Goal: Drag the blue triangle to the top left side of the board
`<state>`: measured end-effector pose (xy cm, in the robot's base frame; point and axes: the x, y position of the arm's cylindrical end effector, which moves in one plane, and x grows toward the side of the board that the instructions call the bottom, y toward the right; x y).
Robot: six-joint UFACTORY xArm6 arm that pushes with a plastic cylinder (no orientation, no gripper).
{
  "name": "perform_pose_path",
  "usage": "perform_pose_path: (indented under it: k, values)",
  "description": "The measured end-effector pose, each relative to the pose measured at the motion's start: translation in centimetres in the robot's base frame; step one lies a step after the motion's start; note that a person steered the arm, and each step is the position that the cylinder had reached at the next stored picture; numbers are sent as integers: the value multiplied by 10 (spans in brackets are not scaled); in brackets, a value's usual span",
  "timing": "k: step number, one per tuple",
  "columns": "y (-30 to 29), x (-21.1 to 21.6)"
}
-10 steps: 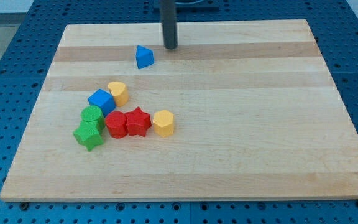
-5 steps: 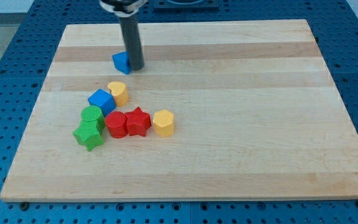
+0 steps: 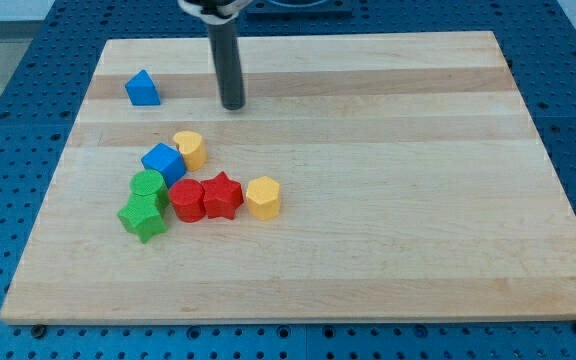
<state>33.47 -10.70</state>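
Observation:
The blue triangle lies near the top left of the wooden board, close to its left edge. My tip rests on the board to the right of the triangle, well apart from it and not touching it. The rod rises straight up out of the view's top.
A cluster sits at the left centre: a blue cube, a yellow heart, a green cylinder, a green star, a red block, a red star and a yellow hexagon.
The blue triangle has slid left toward the board's top left edge. My tip pushed it left, then drew back a little to the right, away from it.

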Motion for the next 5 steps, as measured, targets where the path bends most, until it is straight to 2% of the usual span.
perform_pose_path:
  k: [2,3,4,5]
  values:
    - [-79,-20]
    - [-77,-2]
    - [-113,4]
    - [-156,-43]
